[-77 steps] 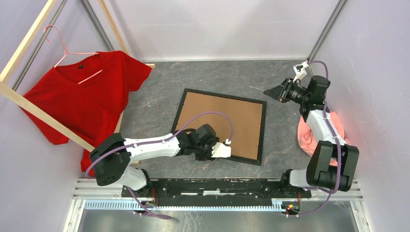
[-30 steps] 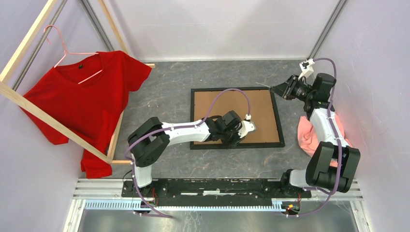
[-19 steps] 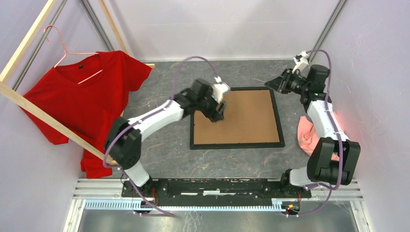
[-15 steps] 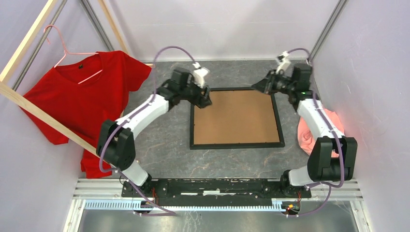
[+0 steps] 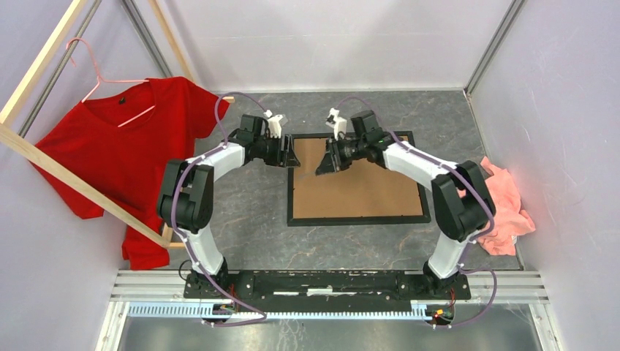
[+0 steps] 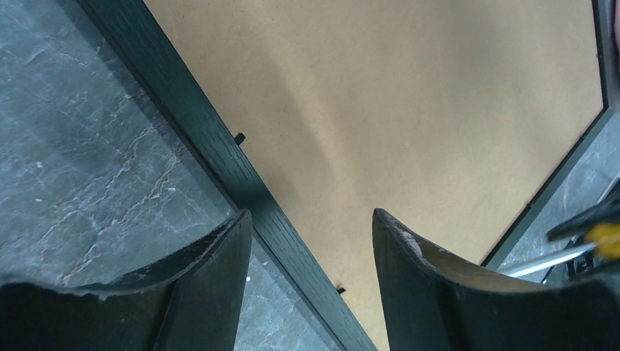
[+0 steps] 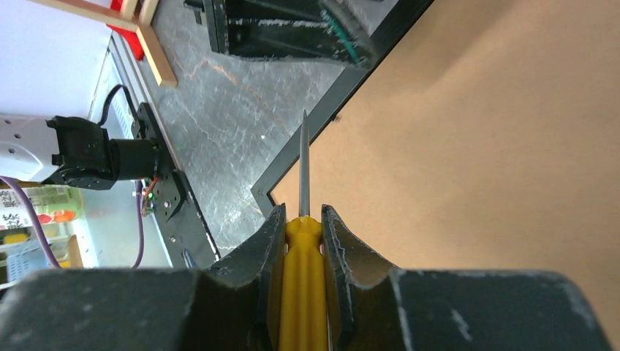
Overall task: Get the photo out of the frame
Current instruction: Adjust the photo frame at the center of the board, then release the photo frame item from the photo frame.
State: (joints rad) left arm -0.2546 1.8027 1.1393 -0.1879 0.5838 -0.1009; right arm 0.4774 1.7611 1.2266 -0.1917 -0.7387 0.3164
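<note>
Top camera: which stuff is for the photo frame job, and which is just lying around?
For the job: frame, brown backing board, yellow-handled screwdriver, right pincer gripping it, open left pincer.
Just lying around: red T-shirt, pink hanger, wooden rack, pink cloth.

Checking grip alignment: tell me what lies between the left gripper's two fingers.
Left wrist view: a rail of the thin black rectangular picture frame runs between the fingers of the open left gripper, brown backing board right of it, grey marbled tabletop left.
</note>
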